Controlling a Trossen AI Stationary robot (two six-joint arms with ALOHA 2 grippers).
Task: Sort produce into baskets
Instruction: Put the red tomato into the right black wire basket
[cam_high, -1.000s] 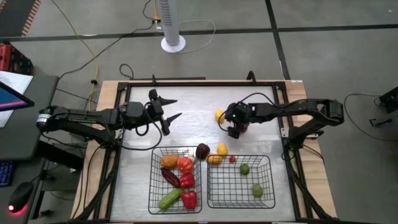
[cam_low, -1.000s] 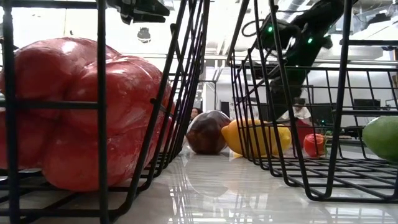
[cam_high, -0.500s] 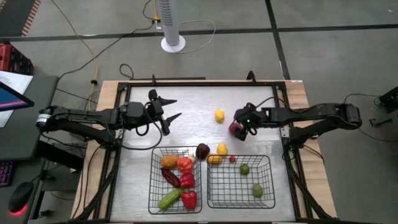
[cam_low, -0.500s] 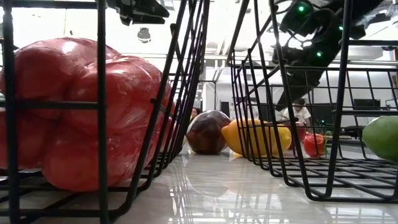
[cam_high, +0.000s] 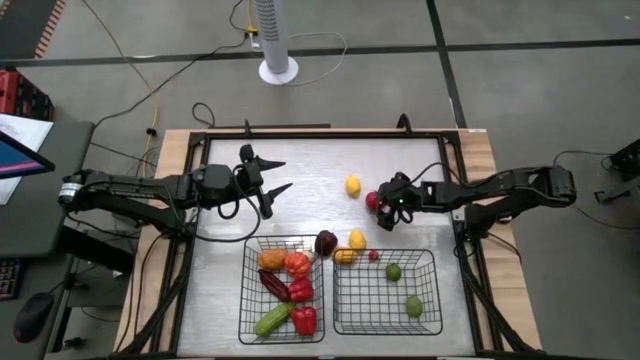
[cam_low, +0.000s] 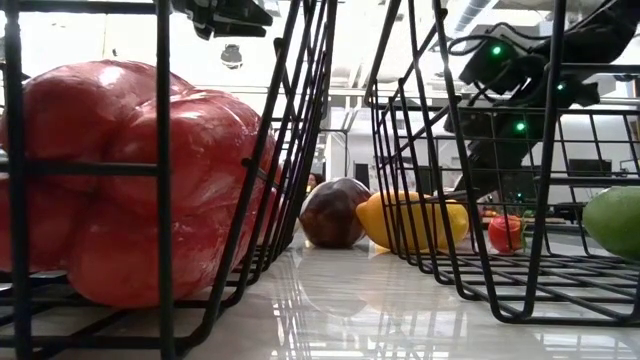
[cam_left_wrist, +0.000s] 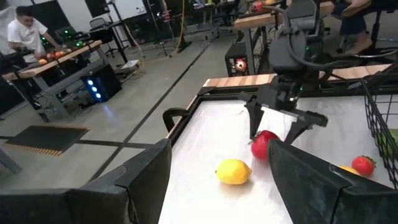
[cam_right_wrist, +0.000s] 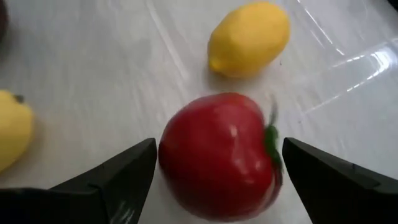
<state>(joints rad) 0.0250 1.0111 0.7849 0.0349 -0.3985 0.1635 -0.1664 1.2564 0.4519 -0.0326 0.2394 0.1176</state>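
From above, the right end effector sits low over the table with its fingers spread on either side of a red tomato, not clenched on it; a lemon lies just beside the tomato. The left end effector waits released over the table's left half, holding nothing. The left basket holds red peppers, an orange piece, a dark purple piece and a green cucumber; the right basket holds two limes. A dark purple onion-like piece, a yellow pepper, a second lemon and a small tomato lie at the baskets' far edge. The low view shows a big red pepper behind the wire, the purple piece and the yellow pepper between the baskets. In the left wrist view the right end effector straddles the red tomato with the lemon near; a person stands at a bench beyond. In the right wrist view the tomato lies between the open fingers, the lemon beyond it.
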